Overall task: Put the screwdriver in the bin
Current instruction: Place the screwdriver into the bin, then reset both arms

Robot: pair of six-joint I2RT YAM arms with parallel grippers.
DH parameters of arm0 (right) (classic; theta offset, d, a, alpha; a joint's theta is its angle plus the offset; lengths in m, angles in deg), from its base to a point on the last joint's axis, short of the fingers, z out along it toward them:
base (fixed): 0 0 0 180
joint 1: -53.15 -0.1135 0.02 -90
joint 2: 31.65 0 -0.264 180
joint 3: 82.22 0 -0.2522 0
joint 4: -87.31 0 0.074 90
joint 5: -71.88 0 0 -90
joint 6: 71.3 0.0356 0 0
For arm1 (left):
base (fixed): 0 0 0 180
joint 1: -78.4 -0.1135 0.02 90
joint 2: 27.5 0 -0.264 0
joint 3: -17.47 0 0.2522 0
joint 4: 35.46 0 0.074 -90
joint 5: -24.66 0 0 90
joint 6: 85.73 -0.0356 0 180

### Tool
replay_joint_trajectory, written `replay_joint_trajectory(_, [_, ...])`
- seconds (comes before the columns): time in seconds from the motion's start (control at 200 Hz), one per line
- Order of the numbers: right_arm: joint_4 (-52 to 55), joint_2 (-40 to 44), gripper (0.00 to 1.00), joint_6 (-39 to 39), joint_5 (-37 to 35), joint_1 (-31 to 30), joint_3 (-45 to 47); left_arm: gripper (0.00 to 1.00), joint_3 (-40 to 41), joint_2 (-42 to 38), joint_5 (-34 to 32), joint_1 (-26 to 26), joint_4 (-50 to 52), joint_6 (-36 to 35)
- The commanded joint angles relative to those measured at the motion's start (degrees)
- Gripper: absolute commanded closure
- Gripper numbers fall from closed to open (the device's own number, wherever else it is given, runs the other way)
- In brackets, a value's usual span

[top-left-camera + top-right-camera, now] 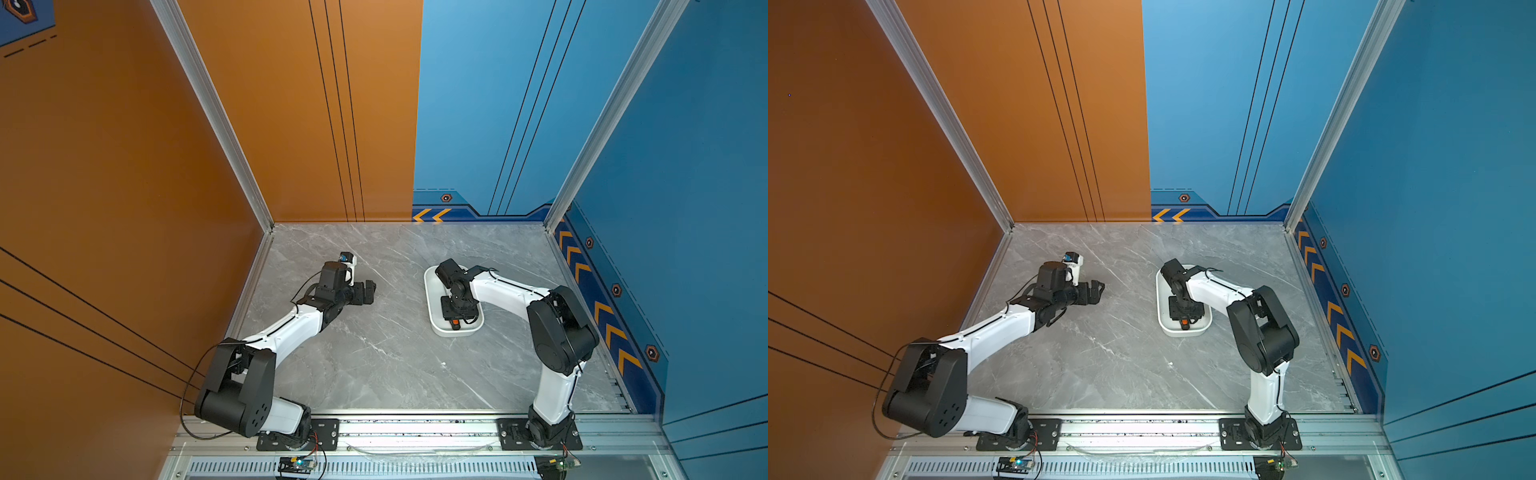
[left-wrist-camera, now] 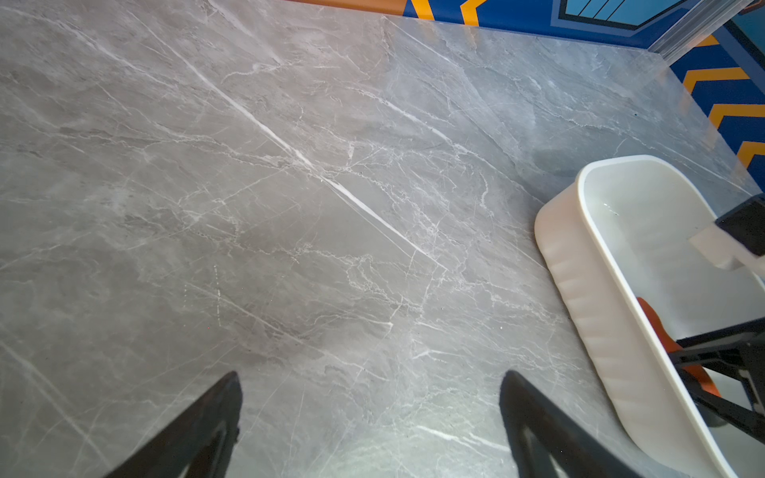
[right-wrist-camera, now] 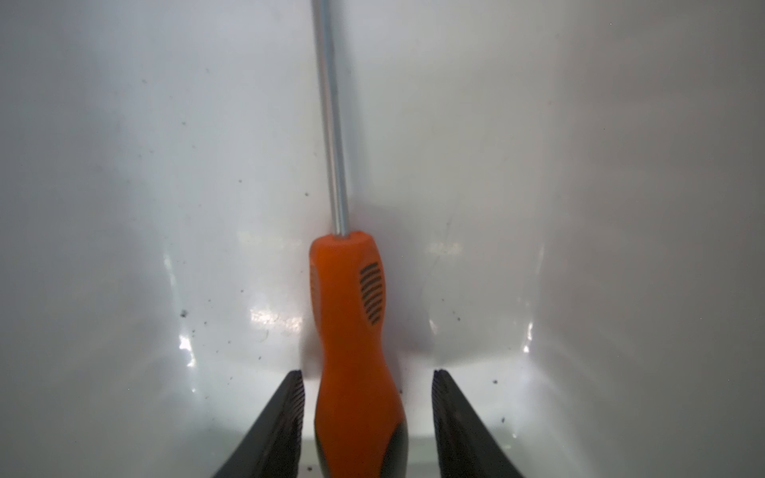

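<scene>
The right gripper (image 3: 367, 378) is down inside the white bin (image 1: 429, 299), and its jaws are spread. The right wrist view shows a sliver of white floor on each side of the orange handle, so neither finger is pressing the screwdriver (image 3: 352, 331). The handle sits squarely between the 2 fingers, black end nearest the wrist. The thin grey shaft runs straight away from them along the bin floor.

In both top views the bin sits a little toward 2 o'clock from the middle of the grey marble table (image 1: 374, 374), its long side running 12 to 6. Only the tail of the handle peeks out from under the gripper, at the bin's 6 o'clock end, close to that end wall. The shaft is hidden beneath the gripper there.

Over at 9 o'clock from the bin, well apart from it, the left gripper (image 2: 370, 380) hangs above bare table. Its fingers are wide apart with nothing between them. That wrist camera catches the bin's ribbed outer wall and a flash of orange inside.
</scene>
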Motion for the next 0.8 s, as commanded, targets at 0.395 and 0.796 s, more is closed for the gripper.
replay_joint_trajectory(0.395, [-0.8,26.1,0.27,-8.8,4.8,11.9,0.6,0.02,1.6,-4.1,-14.4,-1.5,-2.8,-5.9])
replay_joint_trajectory(0.796, [-73.5,44.6,0.21,-16.9,11.2,45.3,48.8,0.02,9.9,-2.8,-18.2,-15.8,-24.3,-11.0])
